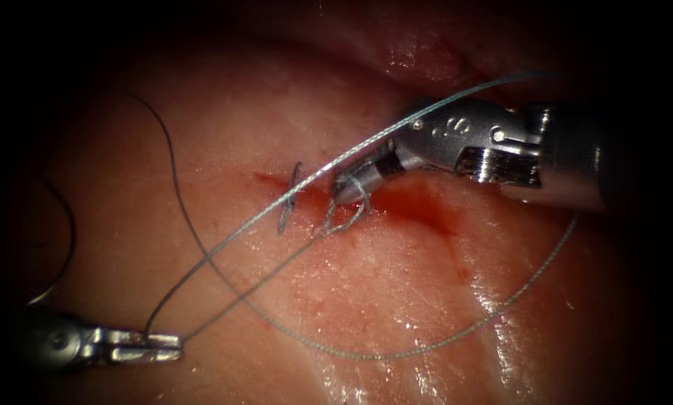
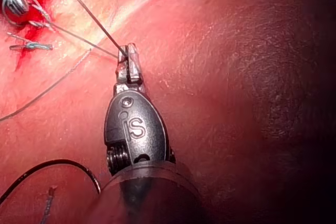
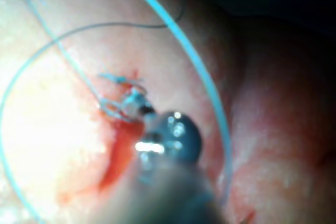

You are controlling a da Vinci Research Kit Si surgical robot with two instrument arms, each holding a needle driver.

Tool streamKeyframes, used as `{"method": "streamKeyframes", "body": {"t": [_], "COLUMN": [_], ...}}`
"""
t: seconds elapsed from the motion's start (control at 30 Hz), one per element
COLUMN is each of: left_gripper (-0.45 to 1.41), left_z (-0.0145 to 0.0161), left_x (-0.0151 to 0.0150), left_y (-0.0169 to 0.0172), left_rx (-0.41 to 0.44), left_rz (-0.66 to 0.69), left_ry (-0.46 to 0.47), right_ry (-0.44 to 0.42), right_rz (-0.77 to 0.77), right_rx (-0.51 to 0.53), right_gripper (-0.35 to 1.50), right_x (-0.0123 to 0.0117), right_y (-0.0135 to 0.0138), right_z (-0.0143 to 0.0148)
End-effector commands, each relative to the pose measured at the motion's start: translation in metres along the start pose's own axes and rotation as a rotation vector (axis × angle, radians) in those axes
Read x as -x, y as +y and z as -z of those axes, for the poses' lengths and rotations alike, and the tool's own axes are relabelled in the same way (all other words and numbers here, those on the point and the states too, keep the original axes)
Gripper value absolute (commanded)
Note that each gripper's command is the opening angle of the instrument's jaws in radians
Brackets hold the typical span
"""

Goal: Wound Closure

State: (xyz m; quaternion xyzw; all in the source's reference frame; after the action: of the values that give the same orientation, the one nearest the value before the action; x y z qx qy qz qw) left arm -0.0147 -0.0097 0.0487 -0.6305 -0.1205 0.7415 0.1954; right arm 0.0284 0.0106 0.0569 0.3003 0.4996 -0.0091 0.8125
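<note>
The cut [image 1: 419, 206] runs across the tissue [image 1: 231, 112] with red fluid in it. One tied stitch [image 1: 289, 199] crosses its left end. My right tool [image 1: 344, 191] reaches in from the right with its jaws shut at the cut, just right of that stitch, and thread is looped round them [image 3: 131, 107]. My left tool [image 1: 172, 345] lies low on the left of the cut, shut on the thread [image 2: 131, 56]. From there the strand runs taut up to the second stitch [image 1: 336, 223]. I cannot make out the needle for sure.
A long pale loop of thread [image 1: 396, 352] sweeps over the tissue below the cut and up behind the right tool. A thin dark arc [image 1: 72, 232] lies far left; I cannot tell if it is needle or thread. Wet glints [image 1: 494, 307] mark the lower right tissue.
</note>
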Motion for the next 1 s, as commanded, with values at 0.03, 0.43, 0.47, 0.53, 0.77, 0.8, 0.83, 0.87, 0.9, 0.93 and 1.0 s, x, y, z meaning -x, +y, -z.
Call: {"method": "streamKeyframes", "body": {"t": [0.03, 0.43, 0.47, 0.53, 0.77, 0.8, 0.83, 0.87, 0.9, 0.93, 1.0], "left_gripper": [-0.45, -0.45, -0.45, -0.45, -0.45, -0.45, -0.45, -0.45, -0.45, -0.45, -0.45], "left_z": [-0.0007, 0.0026, 0.0035, 0.0045, 0.0059, 0.0065, 0.0069, 0.0071, 0.0073, 0.0074, 0.0074], "left_x": [0.0012, 0.0012, 0.0011, 0.0011, 0.0006, 0.0004, 0.0002, 0.0000, -0.0002, -0.0004, -0.0007], "left_y": [0.0011, 0.0052, 0.0060, 0.0069, 0.0099, 0.0108, 0.0113, 0.0116, 0.0120, 0.0124, 0.0136], "left_rx": [-0.002, 0.008, 0.002, -0.003, -0.020, -0.022, -0.024, -0.027, -0.029, -0.036, -0.033], "left_rz": [0.001, 0.008, 0.005, 0.007, 0.004, 0.002, 0.001, 0.001, 0.001, 0.000, -0.003], "left_ry": [-0.001, -0.005, -0.008, -0.012, -0.019, -0.020, -0.021, -0.022, -0.023, -0.026, -0.024], "right_ry": [-0.002, -0.014, -0.016, -0.016, -0.049, -0.050, -0.050, -0.050, -0.051, -0.052, -0.057], "right_rz": [-0.001, 0.000, -0.002, -0.009, -0.040, -0.041, -0.041, -0.042, -0.045, -0.047, -0.056], "right_rx": [0.003, 0.007, 0.015, 0.016, 0.078, 0.078, 0.079, 0.080, 0.083, 0.086, 0.104], "right_gripper": [-0.35, -0.35, -0.35, -0.35, -0.35, -0.35, -0.35, -0.35, -0.35, -0.35, -0.35], "right_x": [0.0006, 0.0011, 0.0011, 0.0012, 0.0019, 0.0020, 0.0020, 0.0020, 0.0020, 0.0020, 0.0021], "right_y": [0.0008, 0.0008, 0.0010, 0.0011, 0.0021, 0.0021, 0.0021, 0.0022, 0.0023, 0.0024, 0.0028], "right_z": [-0.0005, 0.0000, 0.0000, 0.0001, 0.0003, 0.0002, 0.0002, 0.0002, 0.0002, 0.0002, 0.0001]}}
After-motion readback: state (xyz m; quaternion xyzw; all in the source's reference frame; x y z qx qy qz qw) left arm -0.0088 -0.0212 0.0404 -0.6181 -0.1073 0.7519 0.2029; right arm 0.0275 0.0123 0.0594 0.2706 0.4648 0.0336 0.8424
